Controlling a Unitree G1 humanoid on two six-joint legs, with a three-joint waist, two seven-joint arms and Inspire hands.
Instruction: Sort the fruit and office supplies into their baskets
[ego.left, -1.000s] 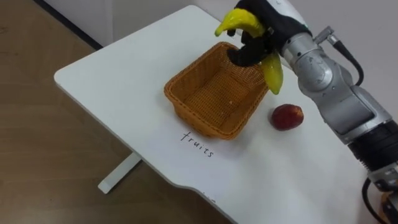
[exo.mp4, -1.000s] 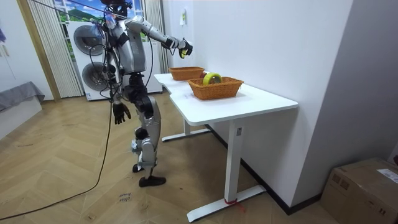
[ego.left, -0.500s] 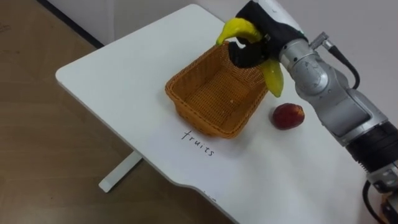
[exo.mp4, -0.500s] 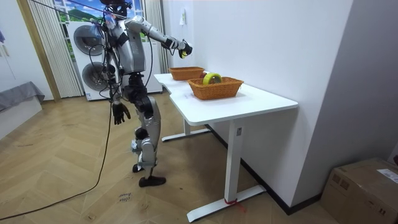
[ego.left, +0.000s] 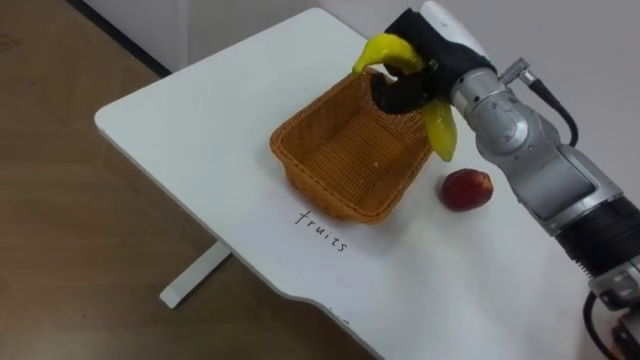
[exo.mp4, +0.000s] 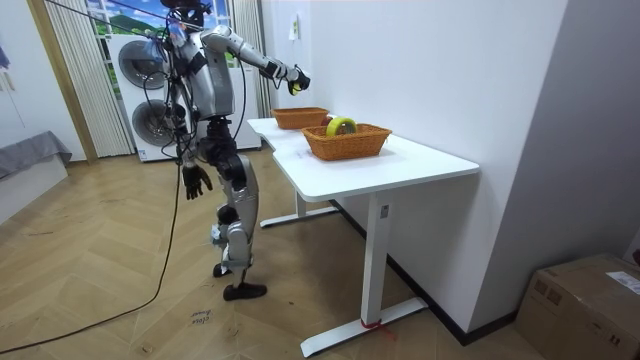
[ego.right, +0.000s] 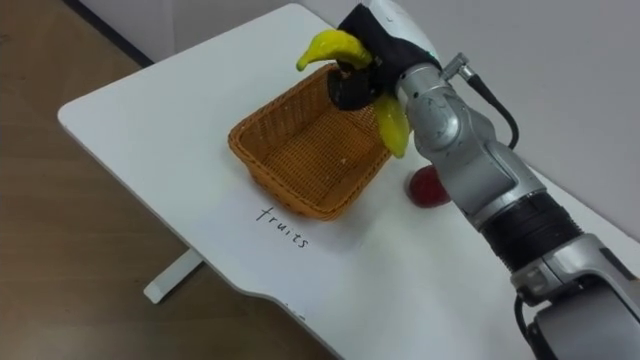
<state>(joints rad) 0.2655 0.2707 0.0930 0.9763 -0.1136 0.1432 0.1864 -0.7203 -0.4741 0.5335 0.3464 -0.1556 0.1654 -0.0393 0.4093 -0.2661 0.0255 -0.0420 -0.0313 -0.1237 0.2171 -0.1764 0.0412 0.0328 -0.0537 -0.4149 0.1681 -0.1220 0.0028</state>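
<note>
The white table carries a wicker basket towards its left end. Over the basket's far right rim the right hand is clamped round a banana — one end arcs left above the hand, the other hangs just outside the rim. An apple lies right of the basket, apart from it. The left hand hangs at the robot's side, fingers slack.

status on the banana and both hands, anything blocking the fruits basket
Right hand shut on banana, over fruits basket far rim. Left hand hanging at side. Apple on table beside basket, nothing blocking.
</note>
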